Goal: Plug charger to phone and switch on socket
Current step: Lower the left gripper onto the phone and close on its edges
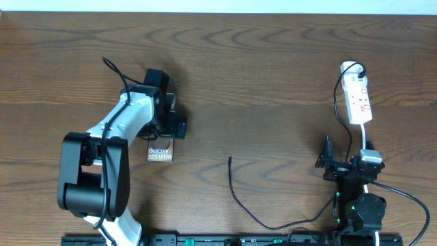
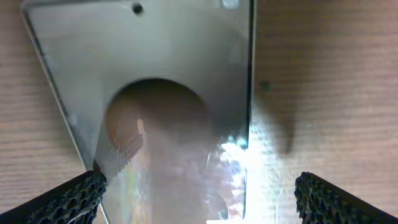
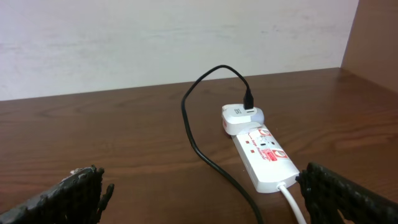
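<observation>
L pincer (image 2: 199, 202) sits low over the phone (image 2: 174, 124), fingers spread wide, one each side of the slab. L finger (image 2: 71, 198) is just beside the phone's edge and the other is apart from it. Nothing gripped, and contact can't be confirmed from wrist view. Phone lies flat on the worktop (image 1: 273, 82), centre-left, lettering up and partly under the L arm. Charger (image 1: 232, 183) runs loose across the front of the worktop. Its plug tip (image 1: 230, 160) is free, right of the phone and well apart from it. Socket (image 1: 358, 99) is at the far right w/ white plug (image 3: 242, 117) seated at its end. R pincer (image 3: 199, 196) is also wide open and empty, aimed at the socket but short of it. Step in hand, as I read it: secure the phone. To do it well, centre the fingers on the long edges before closing, and keep the port end uncovered and pointing toward the cable tip. Close slowly, as the slab looks smooth and could skate on the wood. Don't lift more than needed. R arm prob. must fetch the tip next, gripping near the tip so it doesn't flop. Switch comes last.
</observation>
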